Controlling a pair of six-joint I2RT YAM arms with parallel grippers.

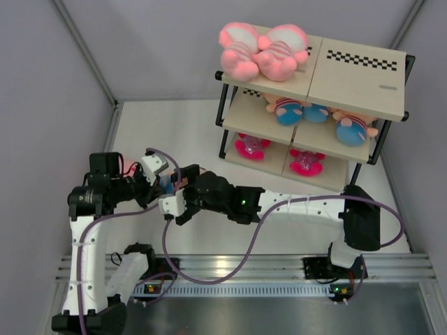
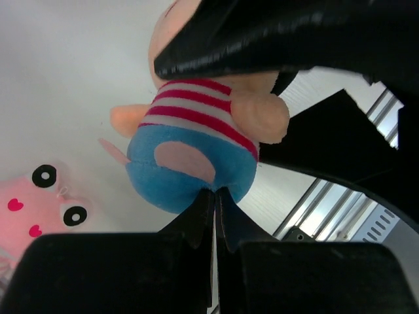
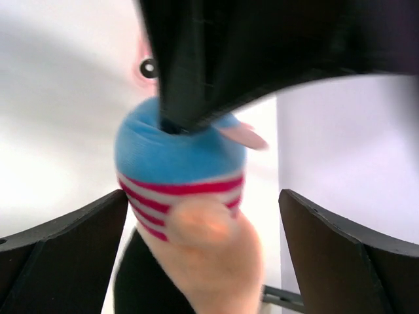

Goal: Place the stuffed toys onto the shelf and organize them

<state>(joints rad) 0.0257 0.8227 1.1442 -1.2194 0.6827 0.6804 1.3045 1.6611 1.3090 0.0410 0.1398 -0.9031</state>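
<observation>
My left gripper [image 2: 215,193] is shut on the blue bottom of a tan stuffed toy [image 2: 190,147] in a red-and-white striped shirt, and holds it above the table. In the top view, the gripper [image 1: 155,185] and toy [image 1: 165,183] are at the left. My right gripper [image 3: 203,196] is open, its fingers on either side of the same toy [image 3: 180,163] and apart from it. A pink toy [image 2: 39,209] lies on the table below. The shelf [image 1: 356,77] stands at the back right with two pink toys [image 1: 262,50] on top.
Tan-headed toys in blue [image 1: 293,112] sit on the shelf's middle board and magenta-bodied ones [image 1: 251,146] on the bottom board. The right half of the top board is bare. Grey walls close in the table on the left, back and right.
</observation>
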